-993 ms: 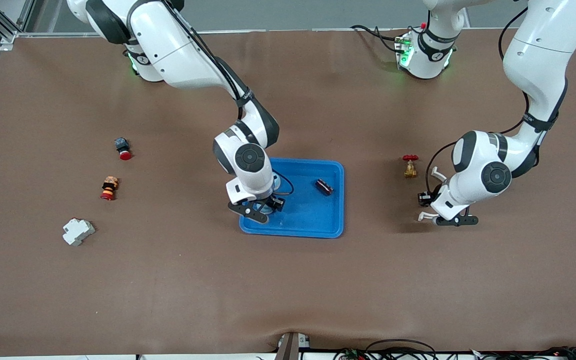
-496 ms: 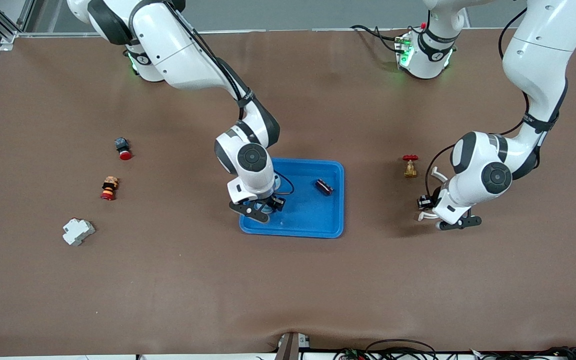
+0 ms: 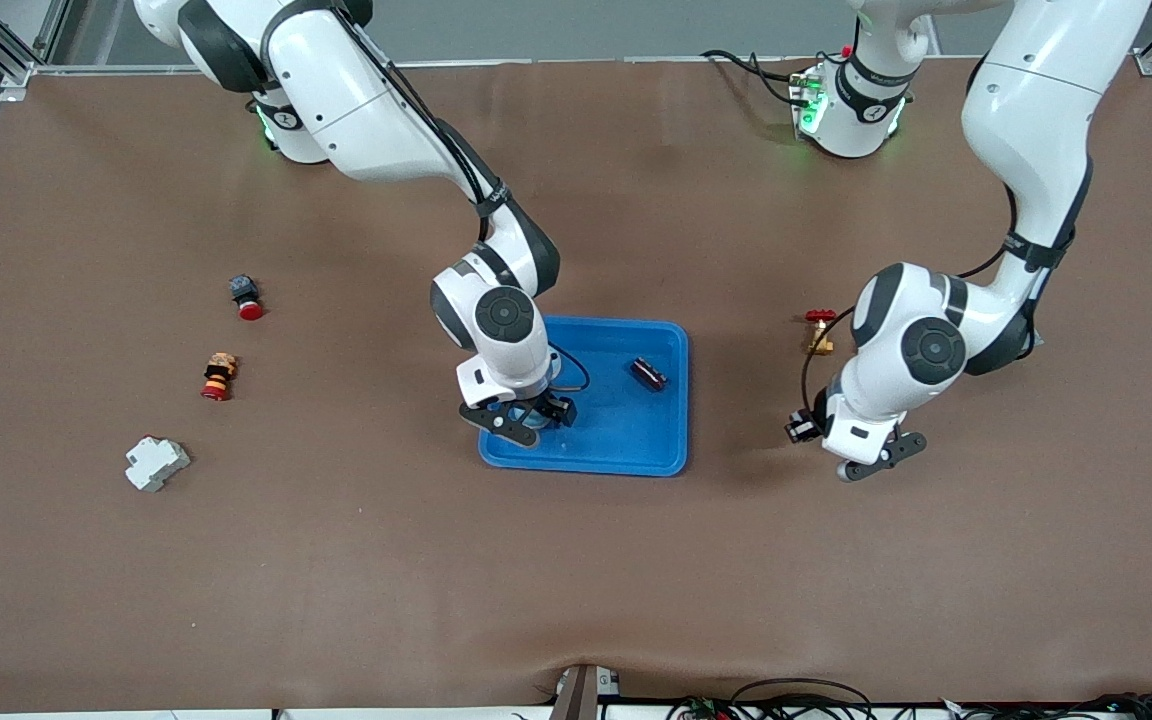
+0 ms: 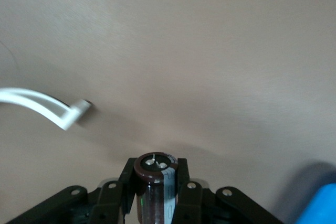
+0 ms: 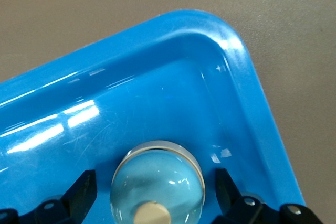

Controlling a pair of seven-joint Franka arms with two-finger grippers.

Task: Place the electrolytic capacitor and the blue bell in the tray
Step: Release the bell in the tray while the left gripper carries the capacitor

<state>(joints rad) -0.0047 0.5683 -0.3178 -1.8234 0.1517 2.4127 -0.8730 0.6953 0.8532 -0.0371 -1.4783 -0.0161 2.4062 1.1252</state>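
Right tool [image 5: 155,203], low in the lower-left part of the tray [image 3: 636,455], is now parting off the blue bell [image 5: 156,184], delivering it, while the left tool [image 4: 157,195], clamping the electrolytic capacitor [image 4: 155,182], is travelling trayward above the surface [image 3: 576,580].

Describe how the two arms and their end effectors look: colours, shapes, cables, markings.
Both arms are glossy white with rounded, bulbous links and black bands at the joints; a round dark grey cap marks each wrist. A thin black cable runs along each forearm. The left end effector and the right end effector have black fingers on a white hand body. Green lights glow at both bases.
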